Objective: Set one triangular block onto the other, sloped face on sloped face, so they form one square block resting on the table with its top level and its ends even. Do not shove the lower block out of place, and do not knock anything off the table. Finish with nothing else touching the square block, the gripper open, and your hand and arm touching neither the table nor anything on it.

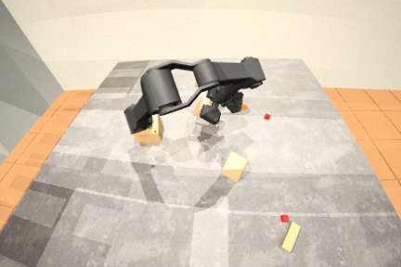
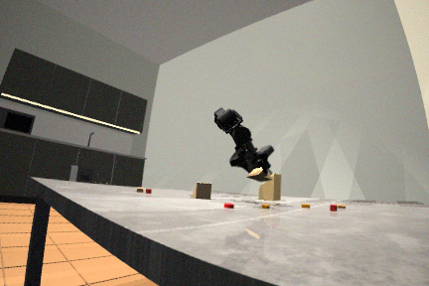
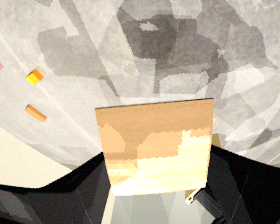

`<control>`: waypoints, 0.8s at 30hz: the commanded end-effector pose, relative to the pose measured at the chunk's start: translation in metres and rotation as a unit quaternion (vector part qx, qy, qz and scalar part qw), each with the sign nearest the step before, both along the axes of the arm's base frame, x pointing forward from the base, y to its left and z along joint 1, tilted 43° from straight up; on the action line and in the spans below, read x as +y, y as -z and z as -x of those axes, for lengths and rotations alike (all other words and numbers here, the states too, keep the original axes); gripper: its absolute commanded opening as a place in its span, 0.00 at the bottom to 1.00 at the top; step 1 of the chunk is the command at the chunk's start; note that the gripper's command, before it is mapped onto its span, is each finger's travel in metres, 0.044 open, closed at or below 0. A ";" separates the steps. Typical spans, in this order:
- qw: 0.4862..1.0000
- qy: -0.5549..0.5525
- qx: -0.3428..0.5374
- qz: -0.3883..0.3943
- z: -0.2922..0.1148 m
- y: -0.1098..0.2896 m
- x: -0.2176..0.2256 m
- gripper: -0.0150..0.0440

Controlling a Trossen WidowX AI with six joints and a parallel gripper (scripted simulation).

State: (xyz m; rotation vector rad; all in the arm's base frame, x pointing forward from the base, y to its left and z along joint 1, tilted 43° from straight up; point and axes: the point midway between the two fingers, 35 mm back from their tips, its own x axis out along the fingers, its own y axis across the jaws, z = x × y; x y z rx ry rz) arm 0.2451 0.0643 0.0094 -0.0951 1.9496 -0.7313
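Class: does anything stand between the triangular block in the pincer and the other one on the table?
Nothing visible does. The pincer holds its block aloft; the table stretch to the lower block shows only shadow.

Mostly hidden under the arm (image 1: 162, 88) in the top view: a tan block (image 1: 149, 135) and the pincer's (image 1: 207, 106) load. Wrist view: held block (image 3: 157, 145) perhaps cut off below by dark fingers.
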 end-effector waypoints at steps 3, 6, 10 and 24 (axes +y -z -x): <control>0.995 -0.099 0.008 -0.016 0.003 0.000 0.002 0.25; 0.988 -0.149 0.015 -0.022 0.005 0.001 0.002 0.25; 0.976 -0.215 0.025 -0.028 0.006 0.001 0.003 0.25; 0.899 -0.430 0.074 -0.034 0.011 0.001 0.008 0.25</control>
